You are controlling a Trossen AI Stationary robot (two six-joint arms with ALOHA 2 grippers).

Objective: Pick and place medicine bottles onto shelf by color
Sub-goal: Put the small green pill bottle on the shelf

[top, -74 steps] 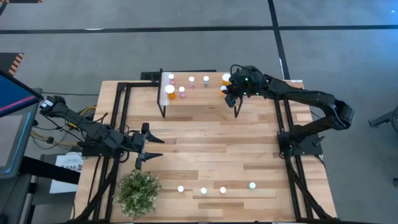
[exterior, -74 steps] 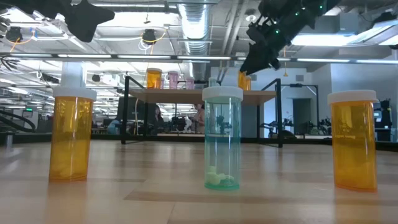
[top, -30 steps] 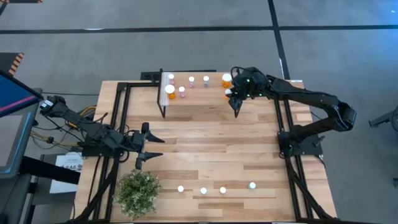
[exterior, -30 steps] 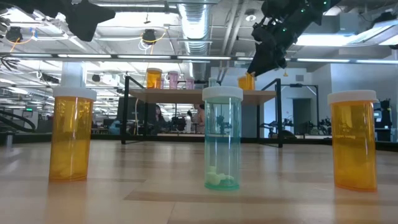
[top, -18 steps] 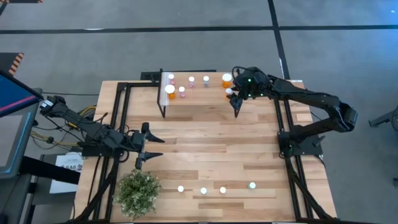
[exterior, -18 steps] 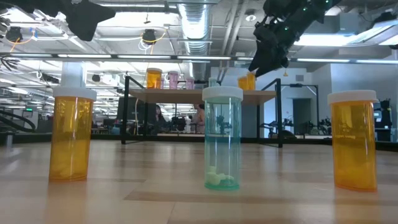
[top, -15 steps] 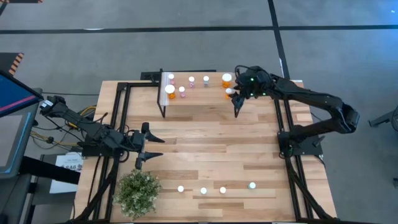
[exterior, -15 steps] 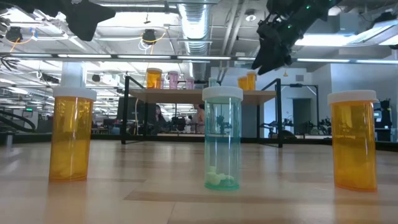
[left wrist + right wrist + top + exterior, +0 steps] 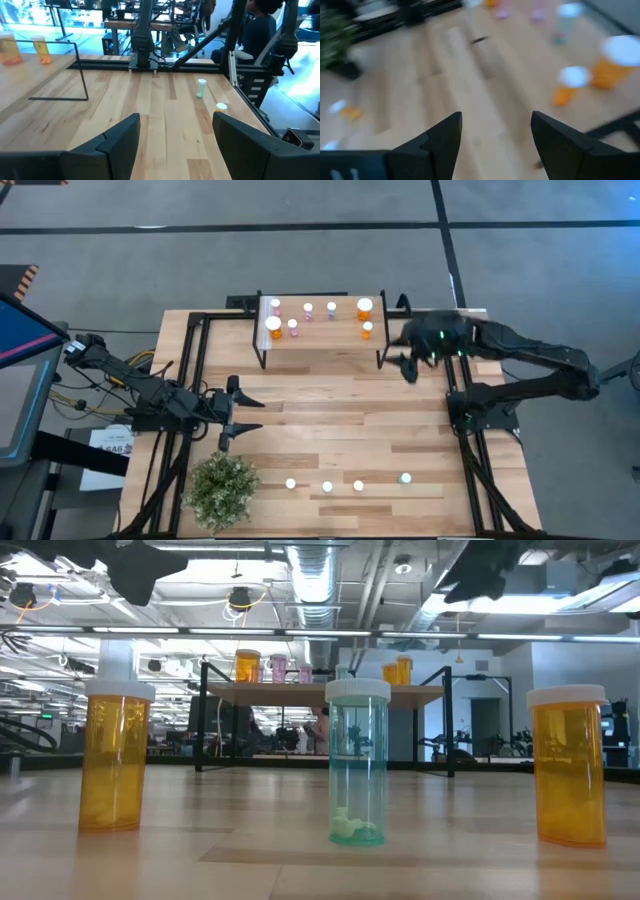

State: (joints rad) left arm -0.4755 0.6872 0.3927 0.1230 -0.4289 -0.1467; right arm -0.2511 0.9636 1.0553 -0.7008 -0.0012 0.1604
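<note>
Right gripper (image 9: 408,366) just off shelf (image 9: 320,338) end, fingers spread, empty. Seven bottles on shelf; small orange (image 9: 367,330) beside big orange (image 9: 364,308). Four bottles (image 9: 347,482) remain in row at near table edge, by plant (image 9: 221,489). Left gripper (image 9: 232,413) waits open, mid-table.

Next pick, my guess: come straight down over a cap, fingers wide, clear of neighbours, grip body below cap, lift vertical so row stays standing.
</note>
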